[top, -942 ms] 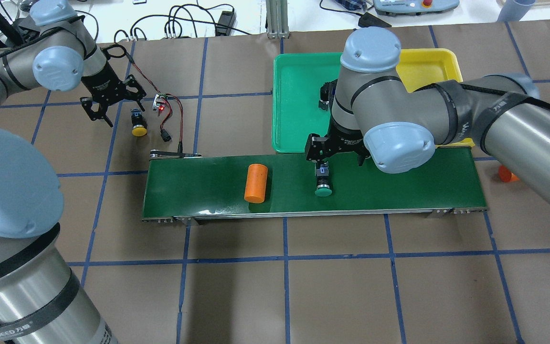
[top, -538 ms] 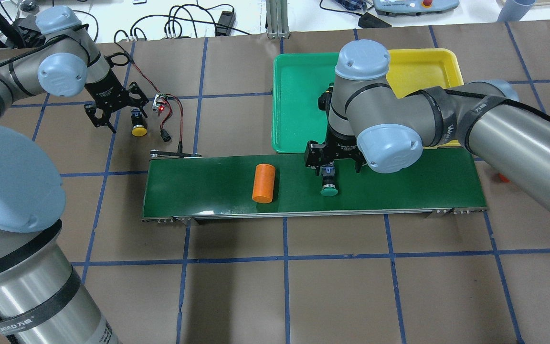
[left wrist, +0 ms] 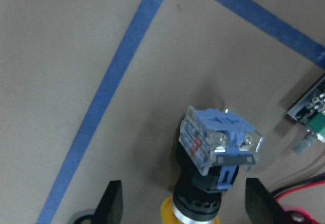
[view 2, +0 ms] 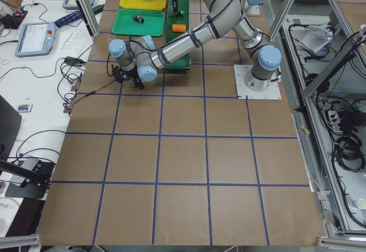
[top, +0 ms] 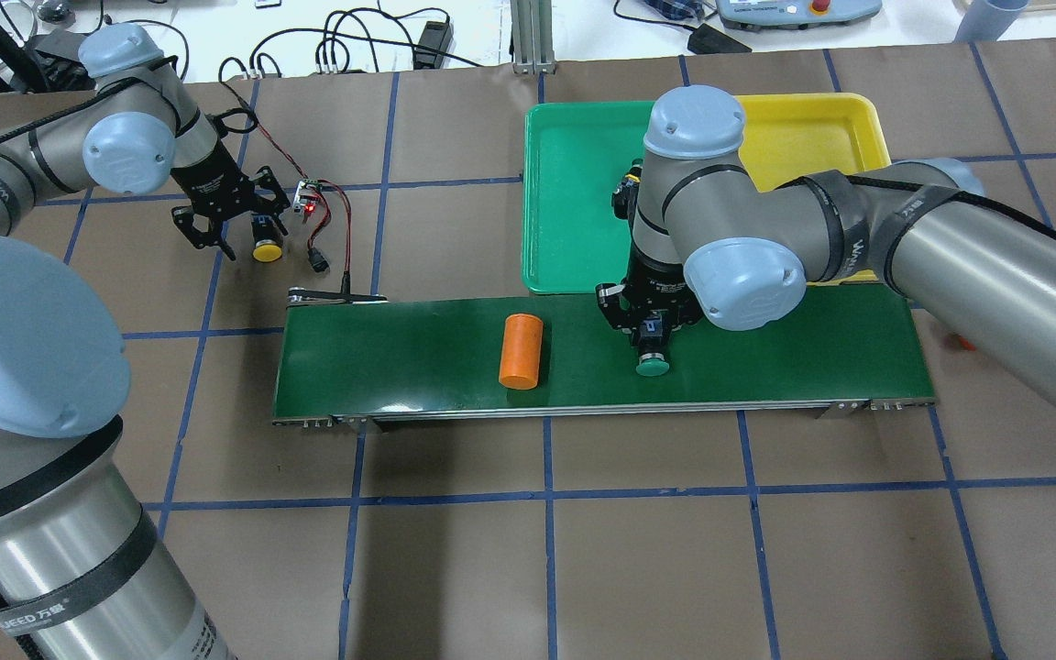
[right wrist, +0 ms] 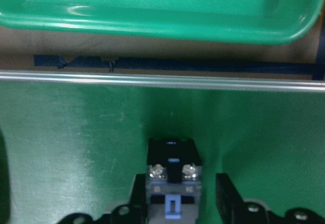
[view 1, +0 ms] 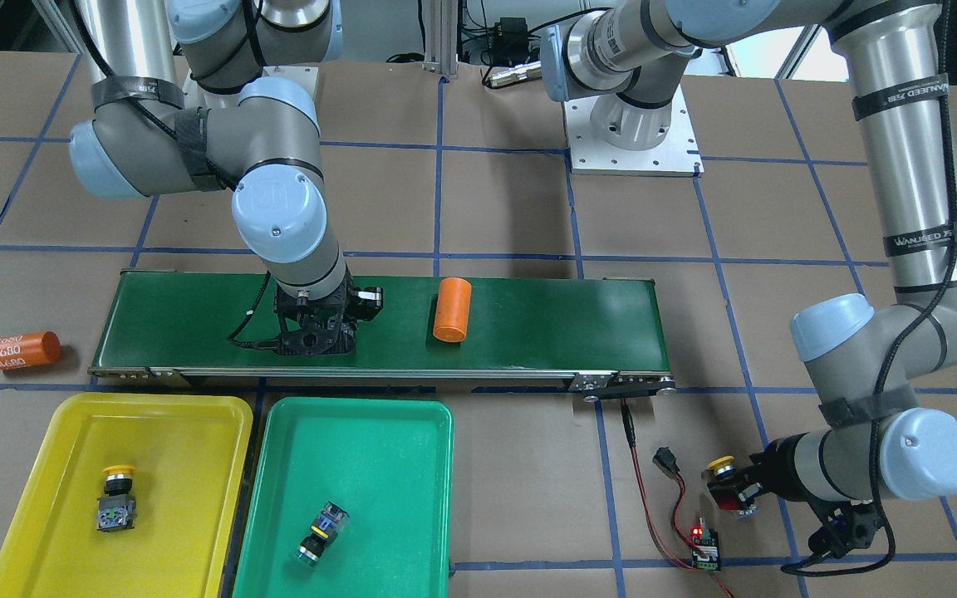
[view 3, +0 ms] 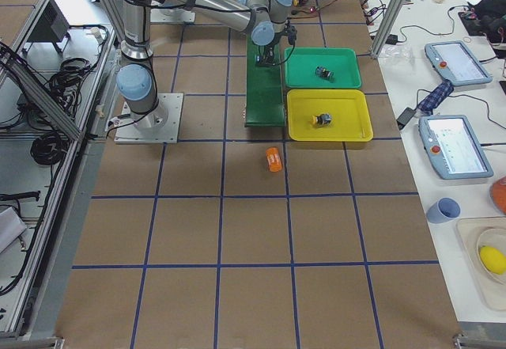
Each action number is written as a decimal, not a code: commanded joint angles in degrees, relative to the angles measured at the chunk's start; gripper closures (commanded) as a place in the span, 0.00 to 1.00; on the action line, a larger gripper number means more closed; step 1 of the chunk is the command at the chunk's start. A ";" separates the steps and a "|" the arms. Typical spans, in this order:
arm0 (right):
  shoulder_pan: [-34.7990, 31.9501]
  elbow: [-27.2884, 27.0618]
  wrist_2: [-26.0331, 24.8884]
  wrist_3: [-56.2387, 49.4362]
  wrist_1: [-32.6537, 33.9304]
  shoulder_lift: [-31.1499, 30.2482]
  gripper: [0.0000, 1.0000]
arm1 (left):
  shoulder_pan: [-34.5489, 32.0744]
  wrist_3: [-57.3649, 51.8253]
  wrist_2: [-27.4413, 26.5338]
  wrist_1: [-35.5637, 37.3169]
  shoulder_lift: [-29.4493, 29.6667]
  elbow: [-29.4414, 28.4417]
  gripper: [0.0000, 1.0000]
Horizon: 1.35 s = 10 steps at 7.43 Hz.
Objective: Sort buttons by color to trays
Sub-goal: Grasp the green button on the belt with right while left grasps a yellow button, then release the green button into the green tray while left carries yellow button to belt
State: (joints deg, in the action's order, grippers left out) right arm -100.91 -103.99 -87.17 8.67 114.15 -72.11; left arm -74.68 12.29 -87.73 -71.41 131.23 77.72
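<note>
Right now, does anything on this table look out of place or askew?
Two things stand out, neither for sorting: one orange cylinder lies on the conveyor belt, and a second orange cylinder, printed 4680, lies off the belt's end on the table near the yellow tray. Nothing looks spilled or damaged.

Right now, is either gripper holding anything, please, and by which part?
Nothing is held. The left gripper stands open astride the yellow button; the right gripper open astride the green button at its contact block.
</note>
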 commanded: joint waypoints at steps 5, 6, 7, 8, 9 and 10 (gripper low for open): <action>5.64 10.98 -3.45 -0.31 2.37 -0.16 1.00 | -1.34 -1.22 -0.60 -6.77 -8.14 3.12 1.00; 5.73 13.18 -3.71 -0.32 5.44 3.60 1.00 | -1.86 -1.13 0.09 -7.33 -13.41 8.54 1.00; 5.73 15.55 -3.71 -0.23 8.34 7.03 1.00 | -3.87 -1.30 0.19 -7.34 -18.24 15.55 1.00; 5.73 17.57 -3.62 -0.15 9.24 9.59 1.00 | -7.28 -3.22 -0.07 -6.47 -22.82 20.93 1.00; 5.73 17.77 -3.36 0.55 11.60 11.88 0.98 | -10.10 -8.28 0.01 -6.20 -26.26 24.90 1.00; 5.73 17.16 -3.71 0.56 14.93 13.03 0.60 | -11.61 -9.03 0.19 -5.67 -28.73 27.03 1.00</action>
State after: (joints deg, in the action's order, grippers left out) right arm -95.20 -86.85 -90.71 8.97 125.46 -61.29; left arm -83.67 5.78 -87.68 -77.65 106.42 100.72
